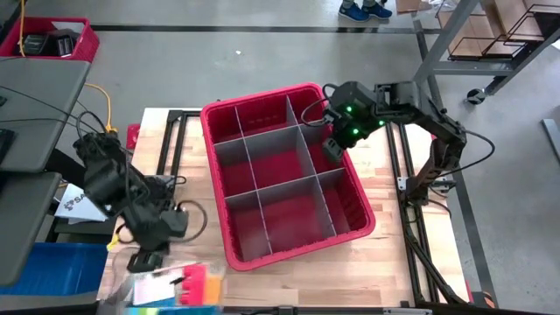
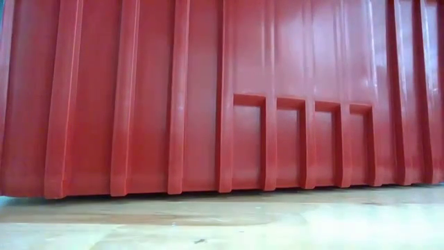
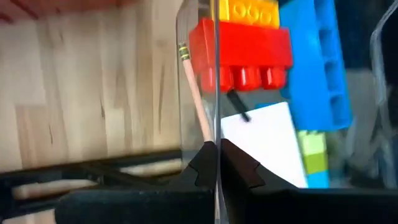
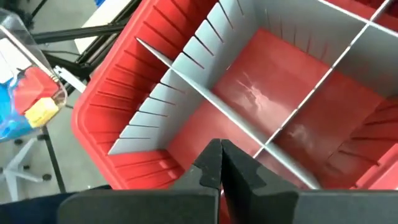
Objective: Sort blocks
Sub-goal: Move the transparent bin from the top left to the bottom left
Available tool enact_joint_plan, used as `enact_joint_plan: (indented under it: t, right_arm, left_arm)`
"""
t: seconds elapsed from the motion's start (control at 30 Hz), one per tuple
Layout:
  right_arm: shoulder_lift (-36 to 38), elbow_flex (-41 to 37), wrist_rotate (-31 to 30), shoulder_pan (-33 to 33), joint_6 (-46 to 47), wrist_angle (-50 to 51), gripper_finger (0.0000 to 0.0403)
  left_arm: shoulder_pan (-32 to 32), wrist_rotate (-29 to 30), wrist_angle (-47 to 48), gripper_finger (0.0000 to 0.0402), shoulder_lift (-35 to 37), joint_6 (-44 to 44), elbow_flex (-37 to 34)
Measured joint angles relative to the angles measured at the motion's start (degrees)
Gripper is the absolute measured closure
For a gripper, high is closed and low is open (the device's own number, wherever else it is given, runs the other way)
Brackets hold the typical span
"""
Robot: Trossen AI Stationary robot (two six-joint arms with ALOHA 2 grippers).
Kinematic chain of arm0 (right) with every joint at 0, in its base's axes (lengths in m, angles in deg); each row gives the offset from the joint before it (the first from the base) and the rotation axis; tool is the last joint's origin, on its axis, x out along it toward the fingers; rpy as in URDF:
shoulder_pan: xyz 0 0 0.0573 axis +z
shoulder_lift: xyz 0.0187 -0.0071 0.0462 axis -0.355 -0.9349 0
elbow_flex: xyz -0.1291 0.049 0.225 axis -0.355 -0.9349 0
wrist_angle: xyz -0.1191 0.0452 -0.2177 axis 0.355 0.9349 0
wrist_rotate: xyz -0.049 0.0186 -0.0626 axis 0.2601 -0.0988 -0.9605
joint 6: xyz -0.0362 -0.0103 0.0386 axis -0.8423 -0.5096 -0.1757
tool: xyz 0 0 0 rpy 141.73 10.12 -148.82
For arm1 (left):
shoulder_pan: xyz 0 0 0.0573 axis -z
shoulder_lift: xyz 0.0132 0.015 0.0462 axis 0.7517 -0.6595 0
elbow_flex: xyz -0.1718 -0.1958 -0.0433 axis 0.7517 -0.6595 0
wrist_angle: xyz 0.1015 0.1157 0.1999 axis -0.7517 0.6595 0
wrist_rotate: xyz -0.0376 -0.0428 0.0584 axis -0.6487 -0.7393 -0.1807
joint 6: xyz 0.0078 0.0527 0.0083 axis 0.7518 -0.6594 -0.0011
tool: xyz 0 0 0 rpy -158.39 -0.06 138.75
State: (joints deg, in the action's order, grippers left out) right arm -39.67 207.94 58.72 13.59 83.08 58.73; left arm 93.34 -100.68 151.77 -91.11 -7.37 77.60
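Blocks [image 1: 194, 284] sit heaped at the table's near edge on the left, apparently inside a clear container [image 3: 199, 81], red, yellow, blue and green among them. Just beside that heap the left gripper [image 1: 147, 259] hangs with fingers pressed together, holding the clear container's rim. Further right, the red bin [image 1: 229, 247] fills the middle of the table, its grey dividers [image 1: 254, 179] marking compartments that all look bare, so sorting seems not yet begun. Over the bin's far right corner hovers the right gripper [image 1: 333, 147], fingers likewise pressed together but empty. Bare wood right of the bin leaves room; the left side is tight.
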Motion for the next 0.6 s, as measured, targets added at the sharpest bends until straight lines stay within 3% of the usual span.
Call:
enact_joint_plan:
  t: [0.4, 0.6]
  right_arm:
    - [-0.02, -0.02, -7.57, 7.38, 15.85, -4.09, 0.0403]
    - [-0.02, -0.02, -8.63, 9.86, 19.97, -4.01, 0.0403]
  left_arm:
    - [5.07, 3.14, -0.32, 0.0401, 0.32, -0.76, -8.03]
    - [3.07, 4.24, -9.26, 0.0401, 0.29, -1.42, -11.73]
